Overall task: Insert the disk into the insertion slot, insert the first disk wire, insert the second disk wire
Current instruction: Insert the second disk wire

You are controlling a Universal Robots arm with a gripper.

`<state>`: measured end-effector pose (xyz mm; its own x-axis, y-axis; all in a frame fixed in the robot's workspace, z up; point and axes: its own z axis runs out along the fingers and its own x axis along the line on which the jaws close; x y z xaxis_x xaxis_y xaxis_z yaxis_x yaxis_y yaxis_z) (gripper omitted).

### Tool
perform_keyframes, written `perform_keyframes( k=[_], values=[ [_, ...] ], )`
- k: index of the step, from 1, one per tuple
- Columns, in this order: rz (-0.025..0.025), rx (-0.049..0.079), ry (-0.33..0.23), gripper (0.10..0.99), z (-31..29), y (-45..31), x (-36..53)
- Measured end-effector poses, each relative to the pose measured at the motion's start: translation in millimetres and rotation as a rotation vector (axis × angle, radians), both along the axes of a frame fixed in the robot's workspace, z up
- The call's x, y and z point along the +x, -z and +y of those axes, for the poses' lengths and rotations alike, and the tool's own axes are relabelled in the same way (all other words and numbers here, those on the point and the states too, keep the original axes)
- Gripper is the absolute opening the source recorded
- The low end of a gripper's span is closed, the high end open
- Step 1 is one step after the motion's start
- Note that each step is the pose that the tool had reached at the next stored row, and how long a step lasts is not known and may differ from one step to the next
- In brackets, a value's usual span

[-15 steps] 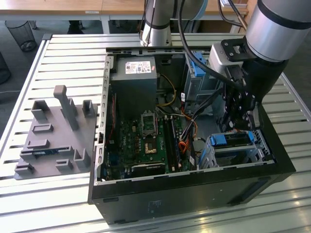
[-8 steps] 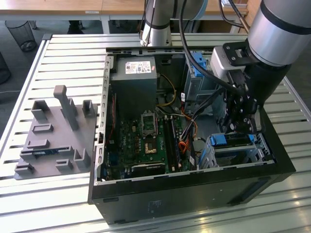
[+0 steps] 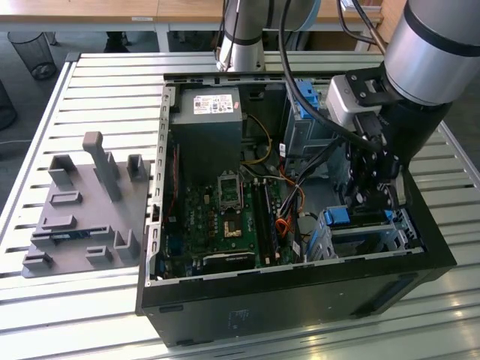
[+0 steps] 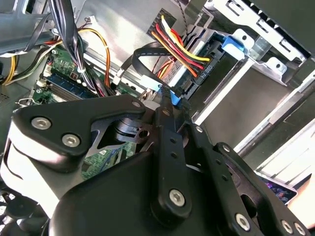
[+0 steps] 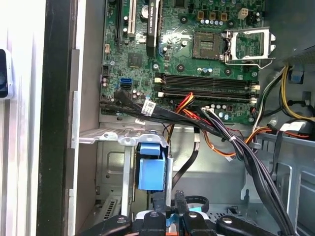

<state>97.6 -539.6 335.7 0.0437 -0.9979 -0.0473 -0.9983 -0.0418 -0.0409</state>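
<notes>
Your gripper (image 4: 170,101) sits closest in the second wrist view, its black fingers (image 4: 167,128) pinched on a small blue connector (image 4: 175,102) on a flat black cable (image 4: 147,54). Just past it, you see the multicoloured power wires (image 4: 177,46) plugged into the disk (image 4: 206,49), seated in the insertion slot (image 4: 256,64). Farther off lies the green motherboard (image 5: 197,44).

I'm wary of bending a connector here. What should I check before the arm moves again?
1. Hand down in the case at the drive bay: ok.
2. Blue plug at the hand's tip: ok.
3. Firm grip on that plug: cannot tell.
4. Power plug fully seated: cannot tell.
5. Cable bundle off to one side of the hand in the first wrist view: ok.
</notes>
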Motion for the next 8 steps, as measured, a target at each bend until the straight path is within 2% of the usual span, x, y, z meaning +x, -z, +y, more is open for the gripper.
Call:
perform_keyframes(
  k=[5,8],
  values=[
    [0.0,0.0,0.0,0.196,-4.2,0.4,0.3],
    [0.0,0.001,-0.012,0.196,-4.8,0.6,0.6]
  ],
)
